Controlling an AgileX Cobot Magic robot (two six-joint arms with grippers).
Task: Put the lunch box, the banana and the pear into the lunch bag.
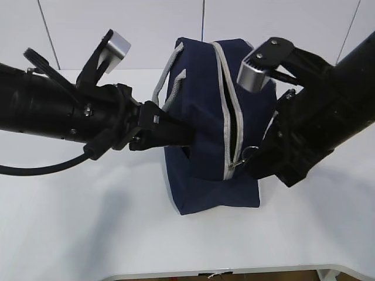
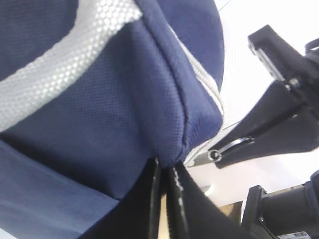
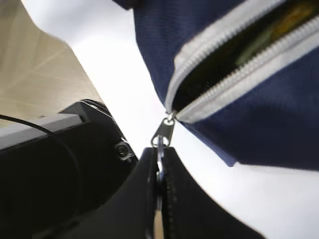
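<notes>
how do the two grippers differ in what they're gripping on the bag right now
The left gripper is shut on a fold of navy fabric at the side of the lunch bag; the right gripper is shut on the metal zipper pull.
The left one comes in from the bag's left side, the right one at the zipper's lower end, where the zipper gapes open.
Both are black and clamped shut.
</notes>
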